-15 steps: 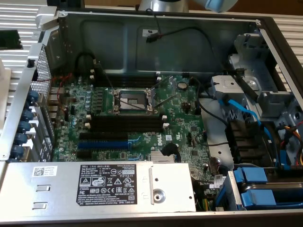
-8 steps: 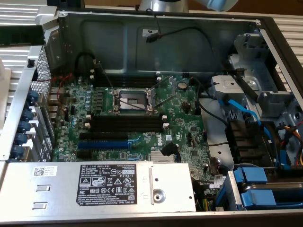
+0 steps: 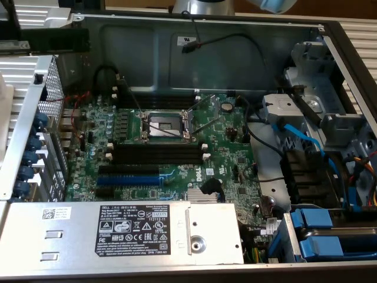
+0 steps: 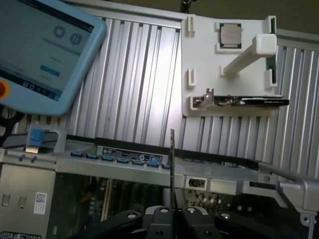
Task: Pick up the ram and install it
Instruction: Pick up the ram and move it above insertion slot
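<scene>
In the wrist view my gripper [image 4: 172, 213] is shut on the ram [image 4: 172, 169], seen edge-on as a thin dark stick standing straight out from between the black fingers [image 4: 155, 219]. The stick hangs above the near wall of the open computer case [image 4: 149, 162], with the ribbed metal table beyond it. In the exterior view the black memory slots [image 3: 159, 154] with white end clips lie on the green motherboard [image 3: 227, 171], just below the CPU socket [image 3: 165, 125]. Nothing sits in those slots.
A blue expansion slot [image 3: 131, 174] lies below the memory slots, and the grey power supply [image 3: 141, 233] sits along the case's front. Drive bays and blue cables [image 3: 306, 141] crowd the exterior view's right. On the table stand a white fixture [image 4: 209, 64] holding a CPU [image 4: 231, 35], and a teach pendant [image 4: 45, 50].
</scene>
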`<action>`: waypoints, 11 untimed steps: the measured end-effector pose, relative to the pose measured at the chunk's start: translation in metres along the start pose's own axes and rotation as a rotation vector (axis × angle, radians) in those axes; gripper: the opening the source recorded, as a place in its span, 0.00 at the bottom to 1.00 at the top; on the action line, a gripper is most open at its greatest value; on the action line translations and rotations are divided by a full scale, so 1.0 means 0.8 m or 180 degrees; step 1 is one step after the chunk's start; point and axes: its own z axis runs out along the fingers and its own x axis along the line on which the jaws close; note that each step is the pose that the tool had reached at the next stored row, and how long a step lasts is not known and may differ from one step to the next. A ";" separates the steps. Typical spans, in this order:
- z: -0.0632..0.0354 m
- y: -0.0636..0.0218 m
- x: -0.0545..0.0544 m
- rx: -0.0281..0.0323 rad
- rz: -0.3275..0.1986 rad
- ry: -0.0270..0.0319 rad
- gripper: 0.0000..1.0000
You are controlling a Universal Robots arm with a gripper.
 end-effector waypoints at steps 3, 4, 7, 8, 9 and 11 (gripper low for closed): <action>-0.007 -0.017 0.002 0.0000 0.0000 0.0000 0.12; -0.009 -0.021 0.002 0.0000 0.0000 0.0000 0.12; -0.012 -0.029 0.002 0.0000 0.0001 0.0000 0.12; -0.013 -0.032 0.001 0.0000 0.0001 0.0000 0.12; -0.013 -0.034 0.001 0.0000 0.0001 0.0000 0.12; -0.015 -0.040 0.000 0.0000 0.0001 0.0000 0.12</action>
